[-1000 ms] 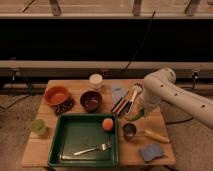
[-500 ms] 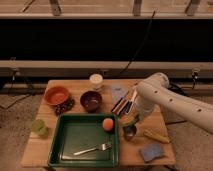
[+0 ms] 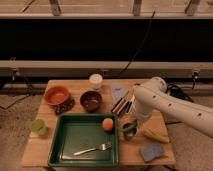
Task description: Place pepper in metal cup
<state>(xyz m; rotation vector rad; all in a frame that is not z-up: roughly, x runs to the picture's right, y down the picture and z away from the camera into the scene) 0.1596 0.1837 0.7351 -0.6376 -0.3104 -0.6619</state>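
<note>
The metal cup (image 3: 129, 133) stands on the wooden table just right of the green tray, partly covered by my arm. The green pepper (image 3: 128, 127) shows as a curved green strip right at the cup's rim. I cannot tell whether it is inside the cup or just above it. My gripper (image 3: 132, 122) hangs from the white arm (image 3: 165, 105) that reaches in from the right. It is low, directly over the cup and at the pepper.
A green tray (image 3: 65, 150) holds a fork (image 3: 93, 148) and an orange ball (image 3: 107, 124). An orange bowl (image 3: 56, 95), dark bowl (image 3: 91, 101), white cup (image 3: 95, 80), green plastic cup (image 3: 37, 126), yellow item (image 3: 156, 135), blue sponge (image 3: 151, 151) and dark sticks (image 3: 123, 105) lie around.
The arm has swung to the left, bringing the gripper from above the table over to the metal cup. The pepper now shows at the cup's rim.
</note>
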